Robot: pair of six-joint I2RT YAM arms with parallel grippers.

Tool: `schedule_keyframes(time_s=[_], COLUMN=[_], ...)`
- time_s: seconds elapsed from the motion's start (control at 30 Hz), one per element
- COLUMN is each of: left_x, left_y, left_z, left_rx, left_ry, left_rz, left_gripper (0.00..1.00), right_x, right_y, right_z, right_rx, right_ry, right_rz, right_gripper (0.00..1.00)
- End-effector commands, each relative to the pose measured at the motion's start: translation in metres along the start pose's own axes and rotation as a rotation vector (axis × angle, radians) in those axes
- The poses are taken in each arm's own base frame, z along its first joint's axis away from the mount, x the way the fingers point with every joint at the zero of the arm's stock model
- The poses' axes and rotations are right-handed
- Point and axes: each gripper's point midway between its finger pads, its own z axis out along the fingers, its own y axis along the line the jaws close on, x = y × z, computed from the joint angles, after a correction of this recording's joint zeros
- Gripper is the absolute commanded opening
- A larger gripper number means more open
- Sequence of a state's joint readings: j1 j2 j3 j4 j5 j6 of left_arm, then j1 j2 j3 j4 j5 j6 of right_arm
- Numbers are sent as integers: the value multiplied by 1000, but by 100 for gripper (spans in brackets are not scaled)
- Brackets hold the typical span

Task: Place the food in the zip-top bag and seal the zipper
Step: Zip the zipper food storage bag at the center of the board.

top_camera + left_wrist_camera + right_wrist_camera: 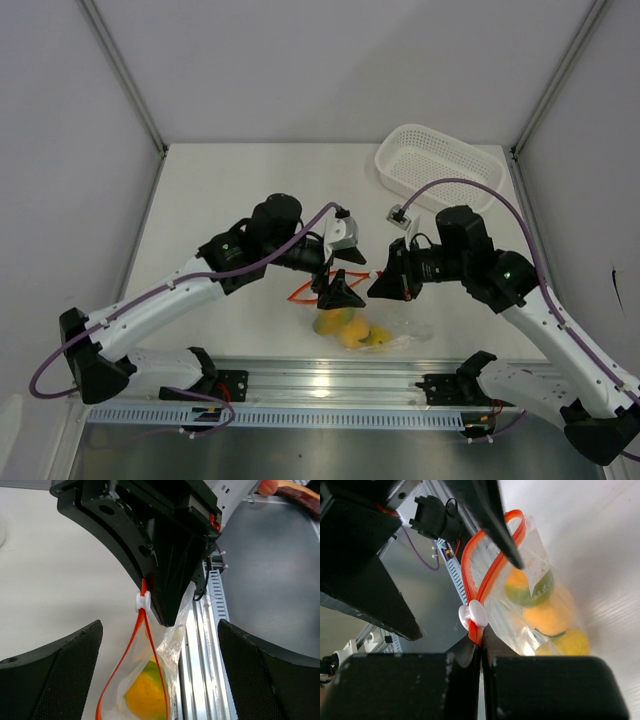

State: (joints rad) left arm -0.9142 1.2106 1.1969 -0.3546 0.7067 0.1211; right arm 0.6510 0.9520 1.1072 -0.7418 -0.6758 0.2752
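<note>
The clear zip-top bag (392,337) hangs near the table's front edge with the food (351,329) inside. In the right wrist view a green-orange fruit (530,587), an orange one (547,618) and a yellow one (573,642) show through the plastic. My right gripper (481,639) is shut on the end of the red-orange zipper (492,570), just behind its white slider (474,616). Past the slider the two strips spread into an open loop. My left gripper (160,632) is open, its fingers (55,680) on either side of the bag (172,645) without touching it.
A white perforated basket (440,165) stands at the back right. An aluminium rail (330,385) runs along the table's front edge, right beside the hanging bag. Both arms meet over the front middle of the table.
</note>
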Motion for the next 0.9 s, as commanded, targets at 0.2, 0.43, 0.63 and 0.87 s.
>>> schedule_keyframes(time_s=[0.2, 0.43, 0.63, 0.87], left_x=[3, 31, 37, 32], left_y=[7, 16, 16, 13], left_z=[14, 13, 8, 0], left_rx=[118, 70, 39, 20], left_ry=[26, 63, 64, 11], left_rz=[-128, -220, -283, -284], left_gripper=[87, 45, 6, 1], right_x=[-9, -15, -17, -19], right_y=[9, -4, -10, 1], right_z=[-6, -7, -9, -12], right_rx=[-22, 65, 98, 38], right_ry=[-52, -64, -83, -142], right_rz=[-111, -118, -132, -179], right_gripper=[0, 0, 22, 25])
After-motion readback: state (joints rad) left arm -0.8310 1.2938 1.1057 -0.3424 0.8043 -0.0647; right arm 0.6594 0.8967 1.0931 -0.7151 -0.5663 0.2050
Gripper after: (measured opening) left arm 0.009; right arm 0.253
